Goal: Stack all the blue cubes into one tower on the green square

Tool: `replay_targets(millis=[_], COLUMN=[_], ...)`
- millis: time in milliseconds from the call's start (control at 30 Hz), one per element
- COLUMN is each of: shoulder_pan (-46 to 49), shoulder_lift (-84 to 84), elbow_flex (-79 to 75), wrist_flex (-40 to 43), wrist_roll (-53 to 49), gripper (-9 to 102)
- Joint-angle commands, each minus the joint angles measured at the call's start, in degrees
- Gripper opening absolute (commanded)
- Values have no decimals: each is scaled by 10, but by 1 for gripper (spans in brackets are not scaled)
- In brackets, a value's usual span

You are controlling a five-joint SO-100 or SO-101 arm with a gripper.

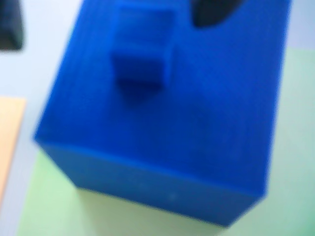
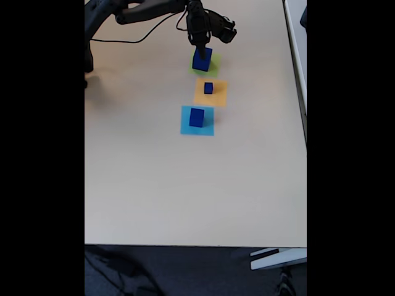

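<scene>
In the wrist view a large blue cube (image 1: 162,132) stands on the green square (image 1: 295,123), blurred and very close. A tiny blue knob sticks up from its top face. One dark fingertip (image 1: 214,12) hovers to the right of the tiny knob without touching it. In the fixed view my gripper (image 2: 200,43) hangs right above that large cube (image 2: 202,60) on the green square (image 2: 213,68), jaws apart. A small blue cube (image 2: 208,88) sits on the orange square (image 2: 211,92). A medium blue cube (image 2: 197,117) sits on the light-blue square (image 2: 197,121).
The three coloured squares lie in a line down the middle of the beige table (image 2: 154,185). The arm (image 2: 142,12) and its cable reach in from the top left. The orange square's corner (image 1: 10,132) shows at the wrist view's left edge.
</scene>
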Motion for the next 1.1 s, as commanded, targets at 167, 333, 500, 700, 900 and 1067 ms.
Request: replay_targets(millis=[167,333,500,700,900,1067], shoulder_pan=[-1,1,6,10,13,14], shoulder_lift=[4,-6,-7,-3,0,0], elbow_flex=[-18,-38,-45,-47,-50,-51], wrist_flex=[-3,3,7,14,18,21], wrist_roll=[1,-3,-9,-15,-22,-22], gripper=[17,18,18,18,18,17])
